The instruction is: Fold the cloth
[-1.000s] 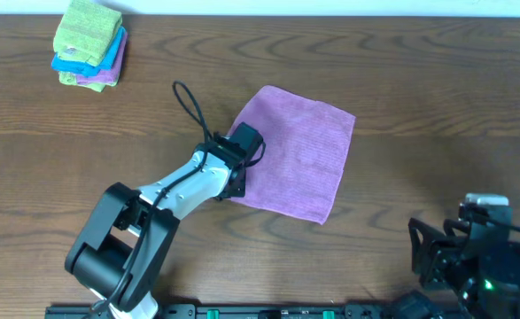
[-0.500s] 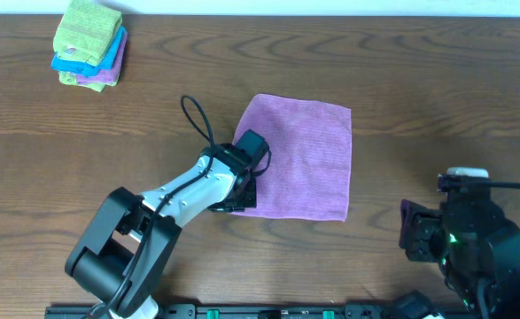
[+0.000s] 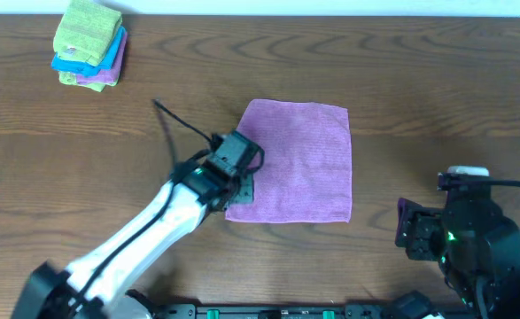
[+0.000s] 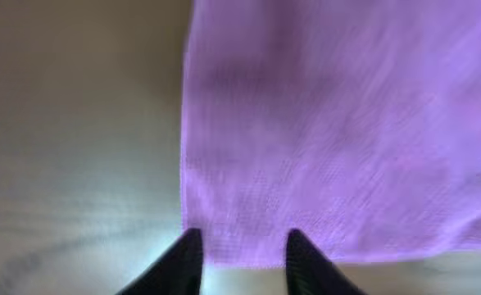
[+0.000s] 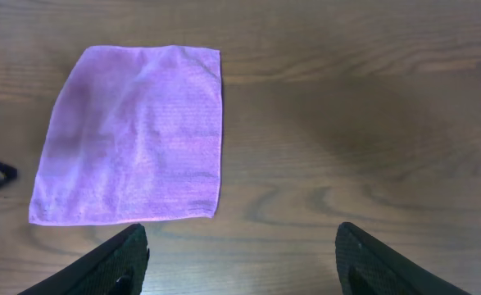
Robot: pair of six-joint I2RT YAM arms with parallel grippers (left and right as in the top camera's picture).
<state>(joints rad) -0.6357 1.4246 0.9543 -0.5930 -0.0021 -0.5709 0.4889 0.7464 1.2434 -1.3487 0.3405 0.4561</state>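
Cloth (image 3: 299,159) lies spread flat and unfolded on the counter (image 3: 437,80), near the middle, with its 4 edges roughly square to the counter's edges.

Left tool (image 3: 240,188): positioned at the cloth's left corner on the robot's side, over the left edge. In the left wrist view the 2 fingertips (image 4: 187,254) stand a small way apart, partly open, and the cloth (image 4: 338,123) begins at the tips and covers the middle and right of the view beyond them, with bare counter at the left. Its near edge runs across the gap between the tips. This view is blurred, so contact between tips and fabric cannot be told; no fabric appears pinched or lifted.

Right tool (image 3: 408,232): positioned to the right of the cloth and nearer the robot, well apart from it. In the right wrist view the right tool (image 5: 240,246) is spread wide and grips nothing, with bare counter between its fingers. The cloth (image 5: 133,135) lies ahead and to the left.

A stack of folded cloths (image 3: 89,44), green on top, sits at the far left, well apart from the cloth
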